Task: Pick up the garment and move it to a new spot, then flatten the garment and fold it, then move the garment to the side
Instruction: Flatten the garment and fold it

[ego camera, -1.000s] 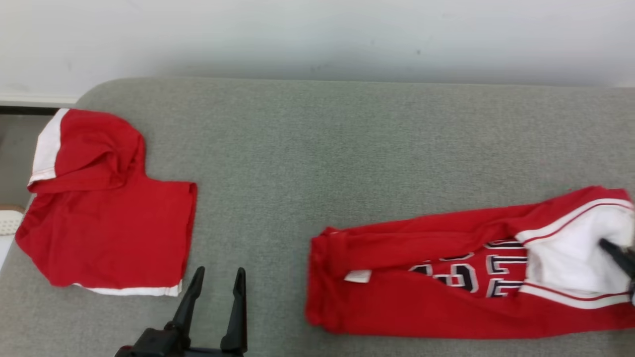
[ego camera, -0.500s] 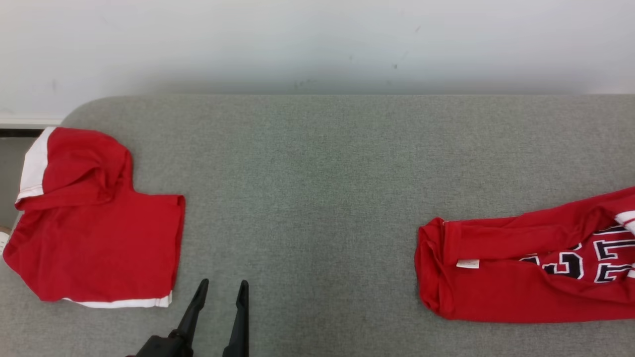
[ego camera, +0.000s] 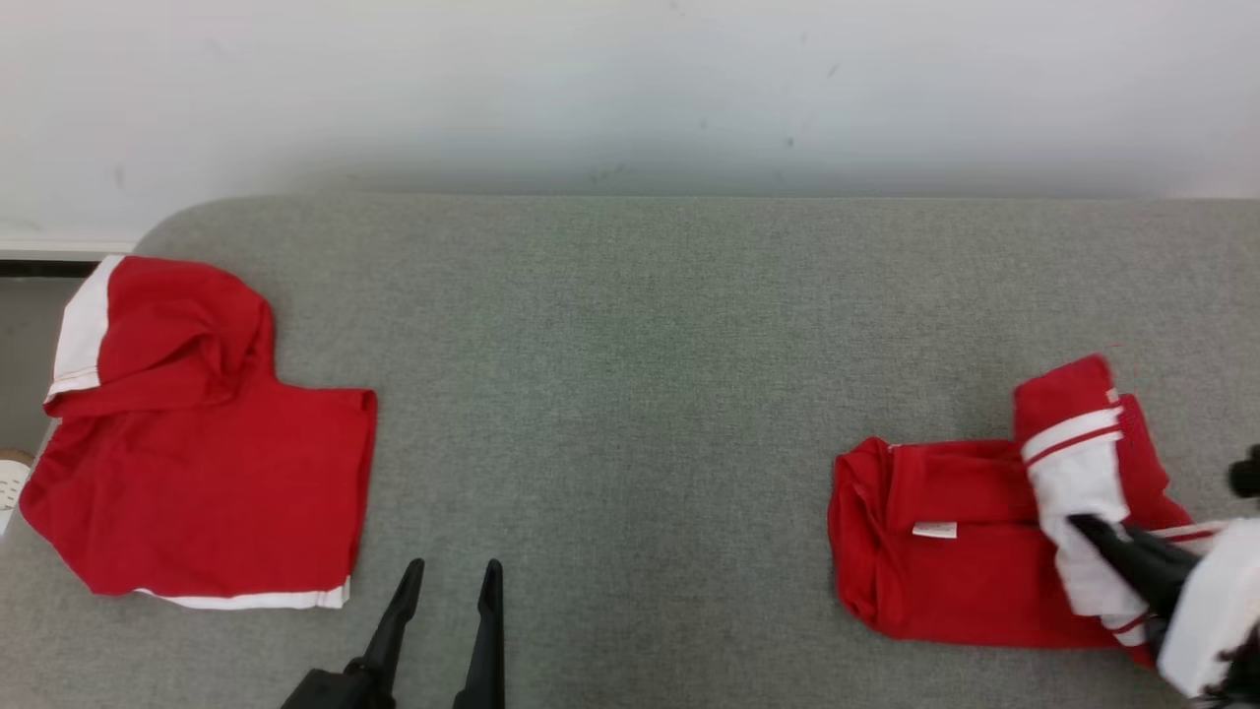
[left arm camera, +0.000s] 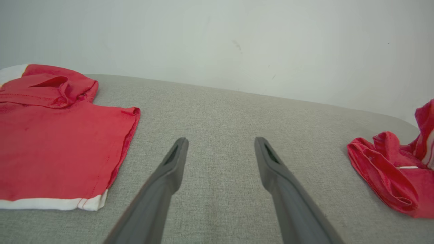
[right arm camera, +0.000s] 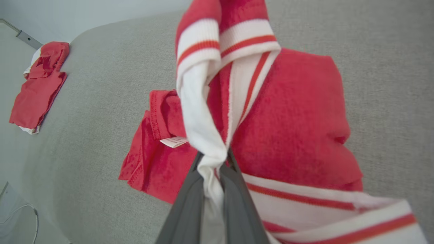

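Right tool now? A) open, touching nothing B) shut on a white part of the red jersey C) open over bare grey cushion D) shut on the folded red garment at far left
B: the right tool is clamped on a white fold of the red soft-fabric jersey with white striped trim.

Tag [ego camera: 933, 530] on garment [ego camera: 945, 591]: no legible text

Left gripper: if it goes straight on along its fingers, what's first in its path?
Path looks free: the left gripper points over bare grey cushion, between the folded red shirt and the garment, toward the white wall. Height above the cushion is unclear.
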Controlling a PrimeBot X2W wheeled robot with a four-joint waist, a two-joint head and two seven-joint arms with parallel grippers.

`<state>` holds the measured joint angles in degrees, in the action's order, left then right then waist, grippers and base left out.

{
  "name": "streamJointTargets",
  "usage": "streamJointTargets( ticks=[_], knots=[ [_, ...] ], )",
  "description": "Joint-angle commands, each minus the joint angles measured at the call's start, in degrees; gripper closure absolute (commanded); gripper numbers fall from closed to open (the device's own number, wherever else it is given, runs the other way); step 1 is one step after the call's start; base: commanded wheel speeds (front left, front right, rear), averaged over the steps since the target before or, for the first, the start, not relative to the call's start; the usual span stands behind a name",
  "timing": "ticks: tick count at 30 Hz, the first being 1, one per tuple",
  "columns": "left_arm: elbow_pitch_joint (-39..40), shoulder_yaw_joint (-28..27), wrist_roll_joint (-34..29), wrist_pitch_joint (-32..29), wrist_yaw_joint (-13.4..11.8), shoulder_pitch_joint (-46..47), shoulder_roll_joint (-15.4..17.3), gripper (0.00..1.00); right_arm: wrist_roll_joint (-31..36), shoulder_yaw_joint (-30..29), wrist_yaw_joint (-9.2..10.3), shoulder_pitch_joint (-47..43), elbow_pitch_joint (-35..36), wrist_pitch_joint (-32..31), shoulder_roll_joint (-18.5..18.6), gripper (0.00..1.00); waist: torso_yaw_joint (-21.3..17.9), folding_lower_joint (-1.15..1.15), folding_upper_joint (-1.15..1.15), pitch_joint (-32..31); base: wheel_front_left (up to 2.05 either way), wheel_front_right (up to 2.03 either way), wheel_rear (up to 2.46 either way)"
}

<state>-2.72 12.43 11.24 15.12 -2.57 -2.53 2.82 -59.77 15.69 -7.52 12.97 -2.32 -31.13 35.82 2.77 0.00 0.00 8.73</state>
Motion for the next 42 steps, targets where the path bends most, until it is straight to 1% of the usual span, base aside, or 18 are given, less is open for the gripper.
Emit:
streamJointTargets(
  ticks=[1,5,8,10,13,16,18,19,20,21,22,23,28,33,35,37,40,42],
  knots=[
    [0.0,0.0,0.3,0.0,-0.2,-0.1,0.2,0.0,2.2,0.4,0.08,-0.4,-0.7,0.8,-2.1,1.0,0.2,0.0,0.0,0.0,0.0,0.0,0.0],
    [-0.3,0.1,0.5,0.0,-0.5,-0.6,0.2,0.0,7.6,1.3,0.08,0.4,-4.0,2.7,-10.2,1.0,0.5,0.0,0.0,-0.2,0.0,0.0,0.0],
    [-0.7,0.1,0.4,0.0,-0.3,-0.5,0.2,0.0,11.0,1.2,0.07,1.5,-6.8,3.6,-15.2,1.0,0.7,0.0,0.0,-0.2,0.0,0.0,0.0],
    [-1.1,0.2,0.3,0.0,-0.3,-0.3,0.2,0.0,12.7,1.1,0.07,1.8,-8.5,4.1,-17.9,1.0,1.0,0.0,0.0,-0.3,0.0,0.0,0.0],
    [-1.3,0.3,0.4,0.0,-0.5,-0.2,0.2,0.0,14.6,0.7,0.07,2.1,-10.0,4.6,-20.8,1.0,1.3,0.0,0.0,-0.5,0.0,0.0,0.0],
    [-1.6,0.3,0.7,0.0,-0.7,-0.7,0.2,0.0,16.0,0.0,0.07,2.1,-11.0,5.5,-22.9,1.0,1.4,0.0,0.0,-0.7,0.0,0.0,0.0],
    [-1.8,0.3,0.7,0.0,-0.7,-1.1,0.2,0.0,16.5,-0.4,0.07,2.3,-11.4,6.3,-24.2,0.97,1.4,0.0,0.0,-0.9,0.0,0.0,0.0],
    [-1.9,0.3,0.7,0.0,-0.7,-1.2,0.2,0.0,16.6,-0.5,0.07,2.4,-11.7,6.6,-24.8,0.98,1.3,0.0,0.0,-1.0,0.0,0.0,0.0],
    [-2.0,0.3,0.8,0.0,-0.7,-1.3,0.2,0.0,16.8,-0.6,0.07,2.6,-12.0,6.8,-25.3,0.96,1.2,0.0,0.0,-1.1,0.0,0.0,0.0],
    [-2.1,0.3,0.8,0.0,-0.8,-1.4,0.2,0.0,17.0,-0.8,0.07,2.7,-12.2,7.3,-26.0,0.81,1.1,0.0,0.0,-1.2,0.0,0.0,0.0],
    [-2.1,0.3,0.9,0.0,-0.8,-1.5,0.2,0.0,17.0,-1.2,0.07,2.9,-12.5,7.7,-26.8,0.53,1.0,0.0,0.0,-1.4,0.0,0.0,0.0],
    [-2.2,0.4,1.0,0.0,-0.7,-1.6,0.2,0.0,16.8,-1.6,0.07,3.2,-12.7,8.2,-27.7,0.0,0.9,0.0,0.0,-1.5,0.0,0.0,0.0],
    [-2.4,0.5,0.7,0.0,-0.6,-2.0,0.2,0.0,15.5,-1.6,0.07,3.6,-11.4,10.4,-30.2,0.0,0.2,0.0,0.0,-2.1,0.0,0.0,0.0],
    [-2.3,0.4,0.4,0.0,-0.5,-2.6,0.2,0.0,13.9,-2.0,0.07,2.0,-6.3,13.9,-30.9,0.0,-0.1,0.0,0.0,-2.6,0.0,0.0,0.0],
    [-2.3,0.2,0.4,0.0,-0.6,-2.7,0.2,0.0,13.8,-2.5,0.07,0.9,-3.1,15.6,-30.1,0.0,-0.3,0.0,0.0,-2.9,0.0,0.0,0.0],
    [-2.2,-0.1,0.5,0.0,-0.7,-3.2,0.2,0.0,15.0,-3.5,0.07,-0.5,-0.1,18.1,-28.7,0.0,-0.5,0.0,0.0,-3.4,0.0,0.0,0.0],
    [-1.9,-0.4,0.6,0.0,-0.8,-4.0,0.2,0.0,19.2,-5.5,0.07,-2.8,3.4,23.1,-25.5,0.0,-1.0,0.0,0.0,-4.1,0.0,0.0,0.0],
    [-1.6,-0.8,0.6,0.0,-1.0,-4.3,0.2,0.0,22.8,-7.0,0.07,-4.4,4.2,26.9,-23.5,0.0,-1.4,0.0,0.0,-4.7,0.0,0.0,0.0]
  ],
)
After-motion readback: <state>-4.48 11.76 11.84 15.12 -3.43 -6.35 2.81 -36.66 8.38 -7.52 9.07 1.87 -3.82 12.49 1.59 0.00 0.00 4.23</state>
